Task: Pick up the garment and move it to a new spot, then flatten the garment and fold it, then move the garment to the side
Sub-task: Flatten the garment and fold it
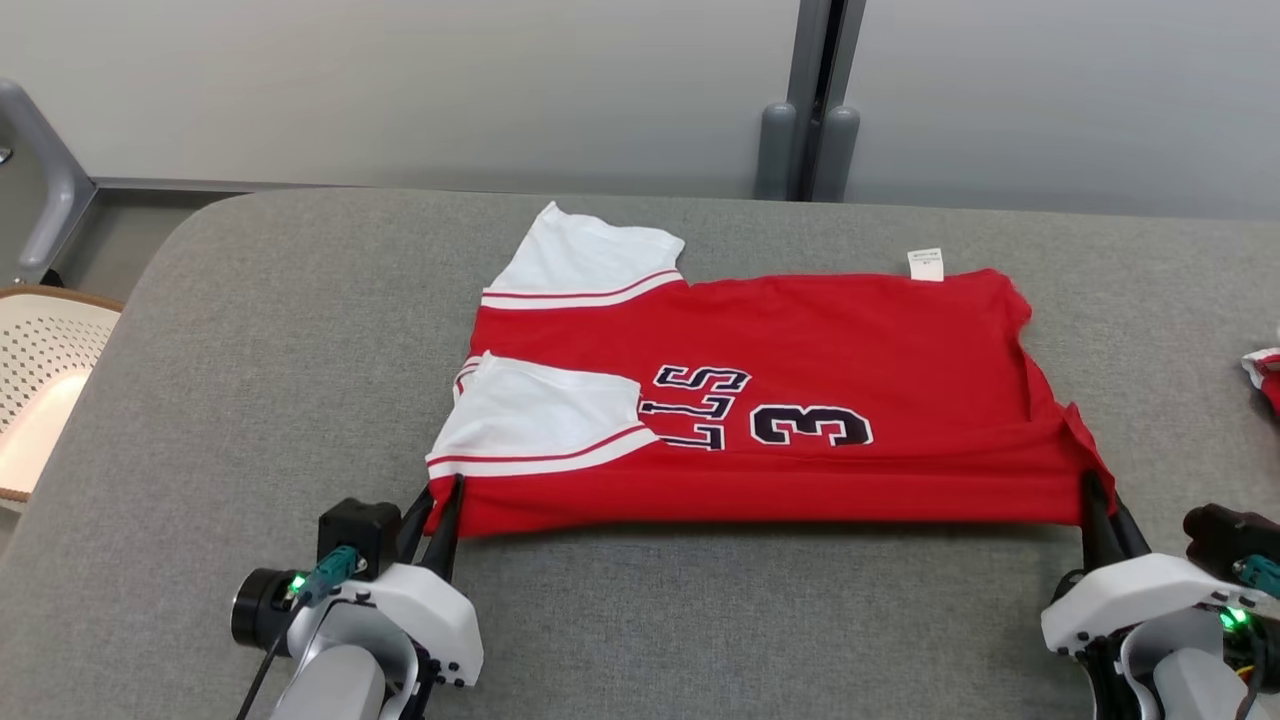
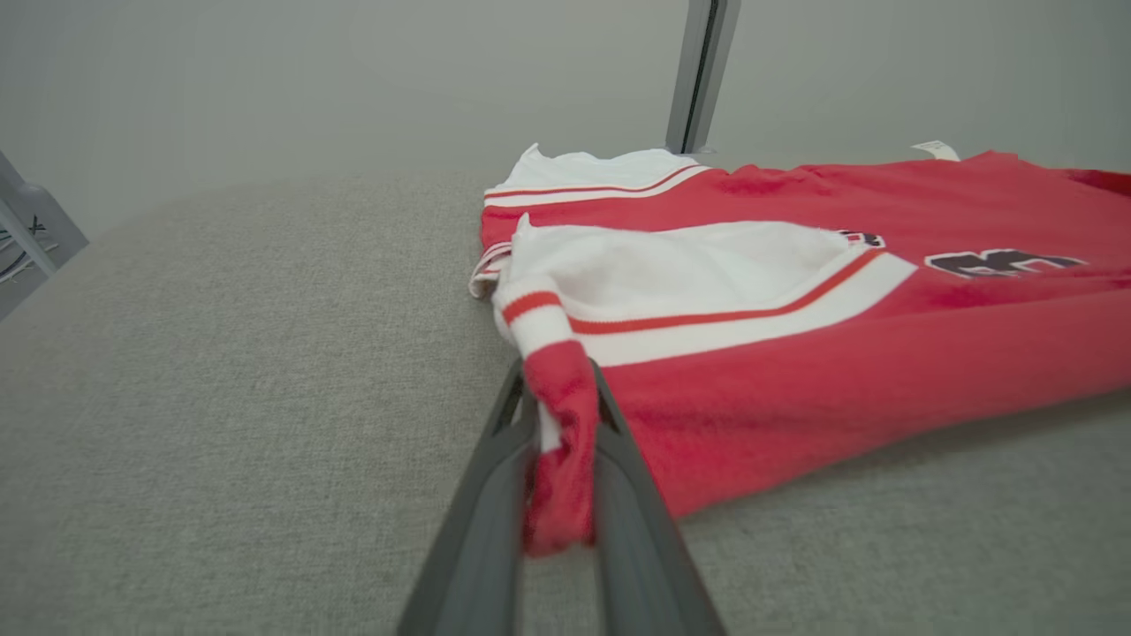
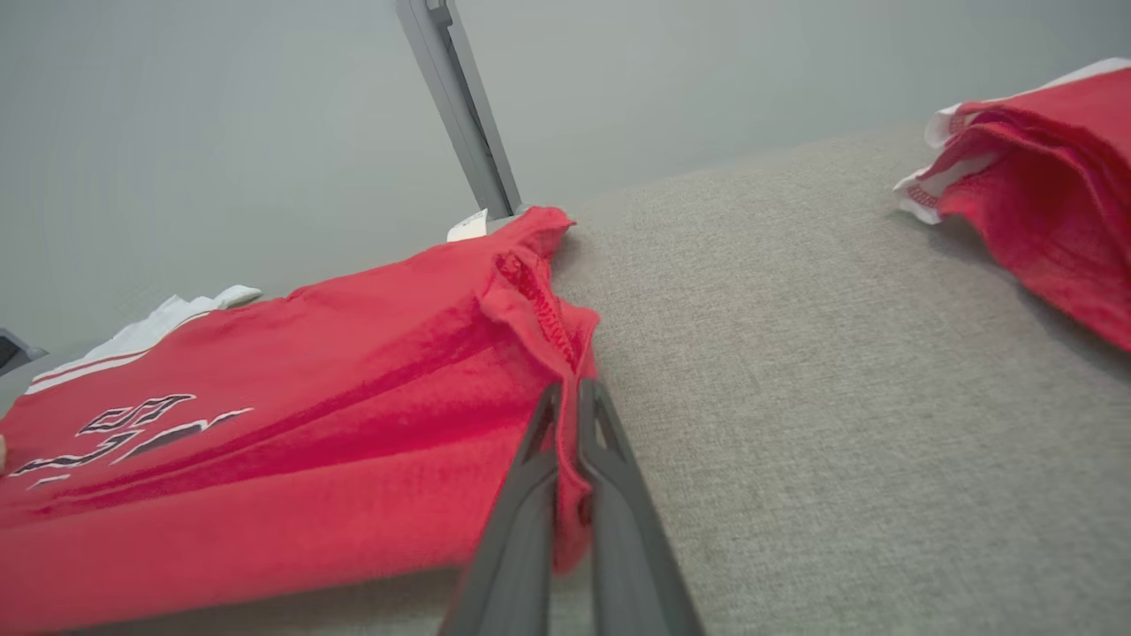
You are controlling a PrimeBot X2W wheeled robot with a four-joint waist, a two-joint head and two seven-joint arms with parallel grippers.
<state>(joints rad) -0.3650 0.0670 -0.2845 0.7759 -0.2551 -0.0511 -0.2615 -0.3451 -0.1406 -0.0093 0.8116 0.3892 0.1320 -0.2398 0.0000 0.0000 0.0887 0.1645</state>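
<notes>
Far left, off the table: a cream perforated chair seat [image 1: 40, 360], with a bent grey metal tube [image 1: 45, 190] above it. The grey woven-fabric table top [image 1: 250, 380] spans the head view.

Lower left: left gripper [image 1: 445, 490], its dark fingers clenched on the garment's near left corner. In the left wrist view the left gripper [image 2: 557, 380] squeezes a bunched roll of red cloth.

Mid-table: red jersey with white, red-striped sleeves and dark lettering with a 3 [image 1: 800, 330]. It lies sideways, sleeves at the left end, the nearer sleeve folded over the body. The near edge runs straight between both grippers, with a shadow beneath it. A small white label [image 1: 925, 264] sticks out at the far edge. Behind stands a grey upright frame post [image 1: 815, 100] against a pale wall.

Lower right: right gripper [image 1: 1100, 490], fingers pinched on the near right corner. In the right wrist view the right gripper [image 3: 570, 393] clamps a thin red fold below the stitched hem.

Far right edge: a second red-and-white cloth bundle [image 1: 1265, 375], well apart from the jersey.
</notes>
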